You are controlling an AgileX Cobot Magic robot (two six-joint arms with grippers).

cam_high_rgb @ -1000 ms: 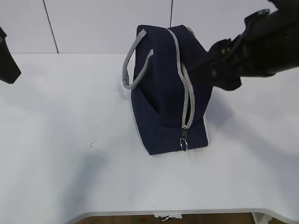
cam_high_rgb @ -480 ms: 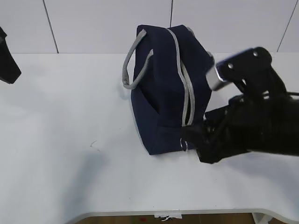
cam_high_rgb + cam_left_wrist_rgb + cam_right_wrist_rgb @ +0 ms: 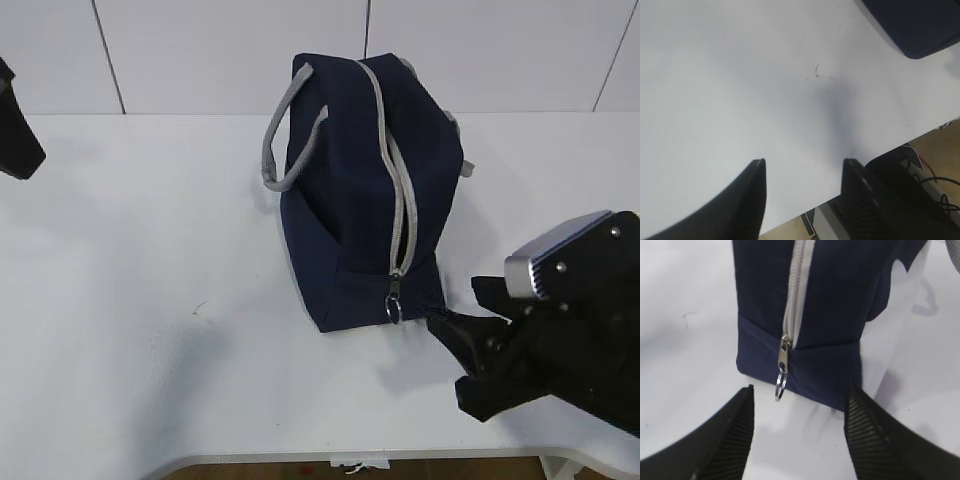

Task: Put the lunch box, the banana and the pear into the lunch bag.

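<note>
The navy lunch bag [image 3: 350,200] stands in the middle of the white table with its grey zipper [image 3: 398,200] open. The ring pull [image 3: 393,310] hangs at the bag's near end. My right gripper [image 3: 452,302] is open and empty, above the table just right of that end. In the right wrist view the ring pull [image 3: 781,385] hangs just beyond the open gripper [image 3: 799,395], nearer its left finger. My left gripper [image 3: 802,167] is open and empty over bare table; only the bag's corner [image 3: 915,25] shows there. The lunch box, banana and pear are out of view.
The left arm [image 3: 15,130] is at the far left edge of the exterior view. The table's front edge [image 3: 300,458] runs close below my right gripper. A small scratch [image 3: 200,307] marks the table left of the bag. Cables [image 3: 935,180] lie on the floor below the edge.
My right arm has swung from in front of the bag's upper right down towards the table in front of the bag's zipper end. The bag and the left arm have not moved.
</note>
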